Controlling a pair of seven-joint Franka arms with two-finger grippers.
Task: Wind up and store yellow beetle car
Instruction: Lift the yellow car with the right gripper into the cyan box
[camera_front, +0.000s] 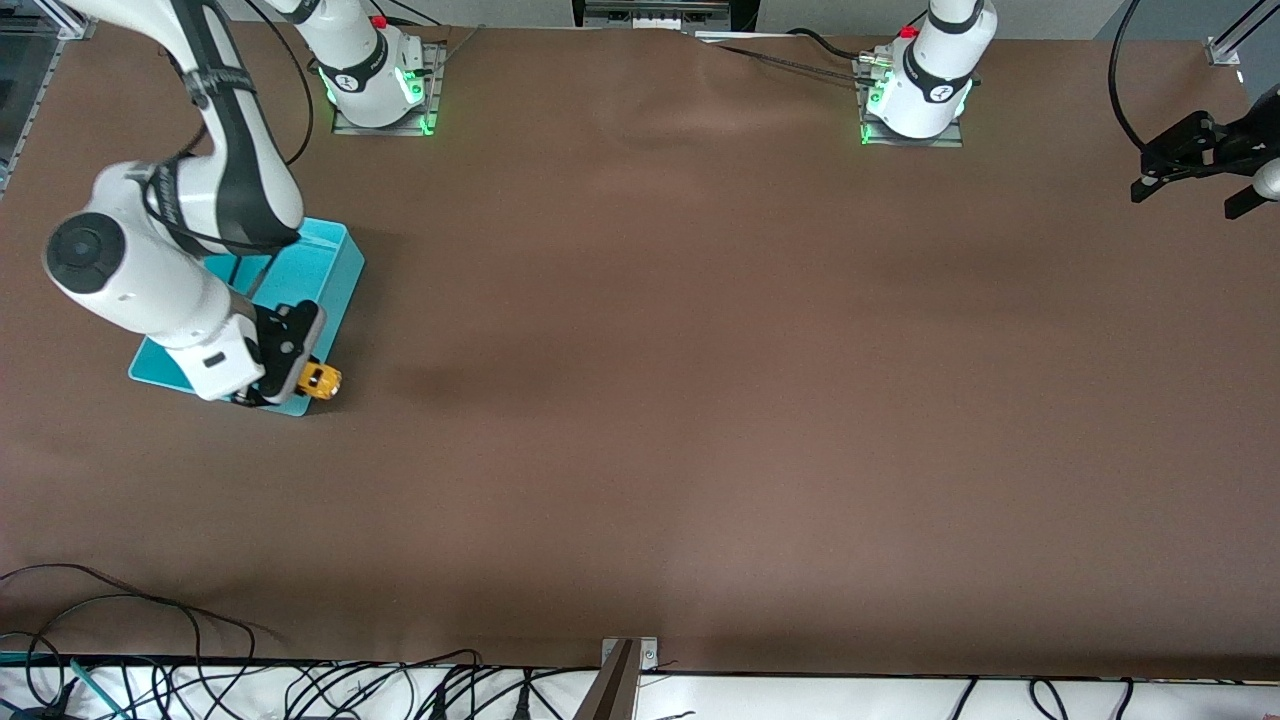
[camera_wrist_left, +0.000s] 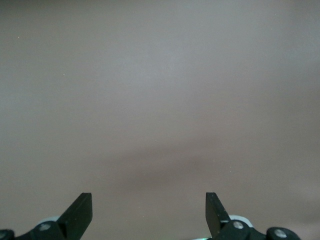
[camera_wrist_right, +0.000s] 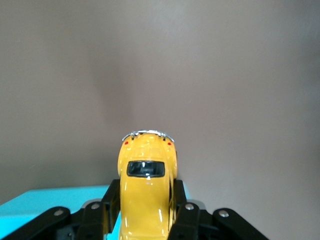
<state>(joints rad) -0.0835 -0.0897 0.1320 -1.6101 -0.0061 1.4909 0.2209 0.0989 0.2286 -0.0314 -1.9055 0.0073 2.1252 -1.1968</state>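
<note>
The yellow beetle car (camera_front: 322, 381) is tiny, rounded and yellow-orange with dark windows. My right gripper (camera_front: 296, 384) is shut on it and holds it over the corner of the turquoise bin (camera_front: 320, 262) nearest the front camera. In the right wrist view the car (camera_wrist_right: 146, 180) sits between the black fingers (camera_wrist_right: 111, 200), with the bin's rim (camera_wrist_right: 45, 197) below it. My left gripper (camera_front: 1190, 160) waits in the air at the left arm's end of the table. In the left wrist view it (camera_wrist_left: 149, 212) is open and empty over bare table.
The turquoise bin stands at the right arm's end of the table, partly hidden by the right arm. The brown tabletop (camera_front: 700, 350) spreads between the two arms. Cables (camera_front: 300, 690) lie along the table's edge nearest the front camera.
</note>
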